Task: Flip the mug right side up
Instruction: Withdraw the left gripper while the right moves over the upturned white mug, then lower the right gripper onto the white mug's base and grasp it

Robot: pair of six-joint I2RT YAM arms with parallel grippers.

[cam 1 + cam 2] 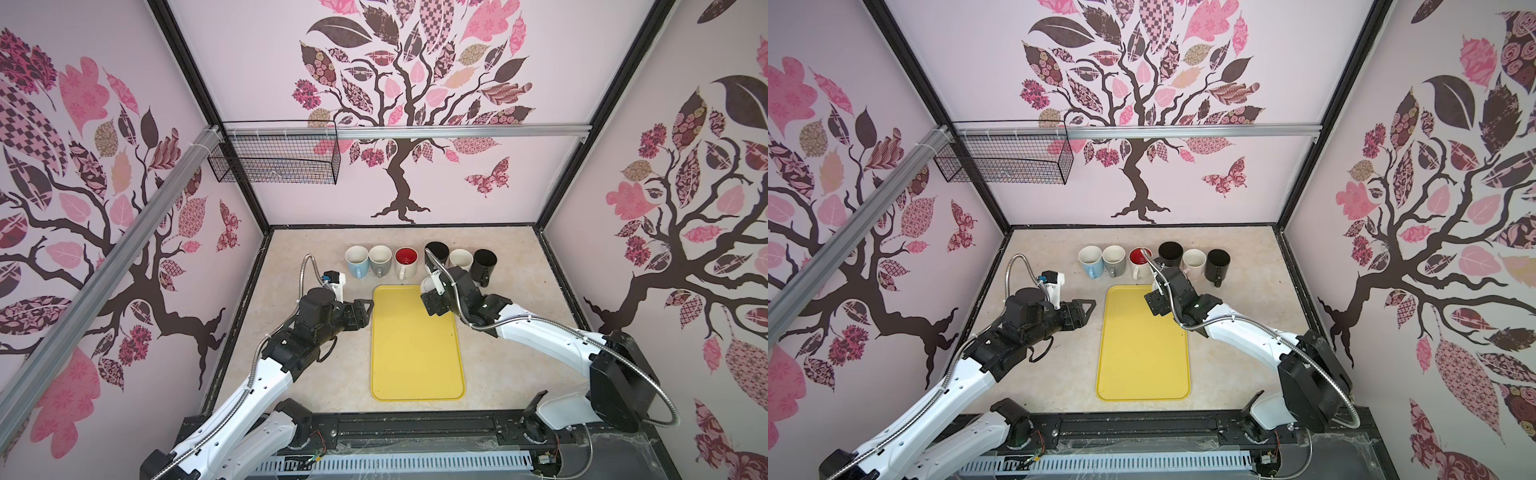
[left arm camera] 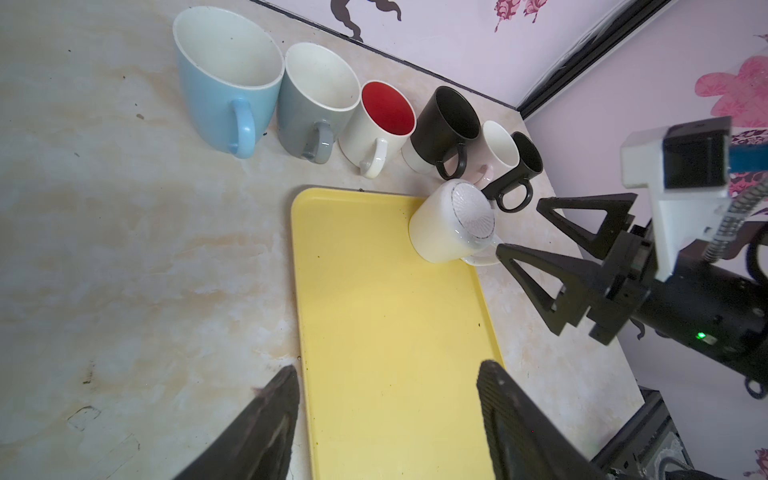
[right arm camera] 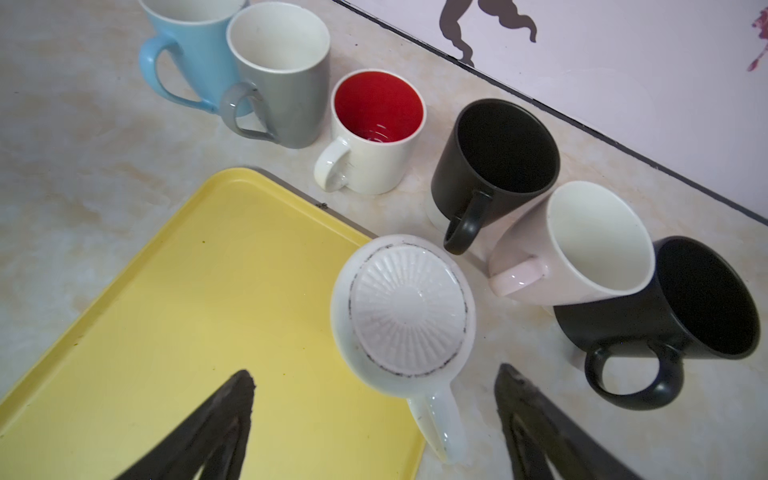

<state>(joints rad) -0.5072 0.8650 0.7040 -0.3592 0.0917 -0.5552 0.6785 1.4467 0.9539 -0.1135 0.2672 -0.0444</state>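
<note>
White mug (image 3: 403,316) sits upside down on the yellow tray's (image 3: 187,311) far corner, handle (image 3: 436,419) poking over the rim; right pincer (image 2: 519,226) hovers beside it, wide open, empty; left pincer (image 2: 388,368) open, empty too; glazed ceramic, probably slick, heavyish and chippable, so the handle looks safest.

A glossy white ceramic mug (image 3: 403,316) stands upside down, with its mouth on the far right corner of the flat yellow plastic tray (image 3: 166,311). Its ribbed, recessed base, ringed by a dark scuffed line, faces up. Its looped handle (image 3: 436,419) juts out over the tray's rim.
</note>
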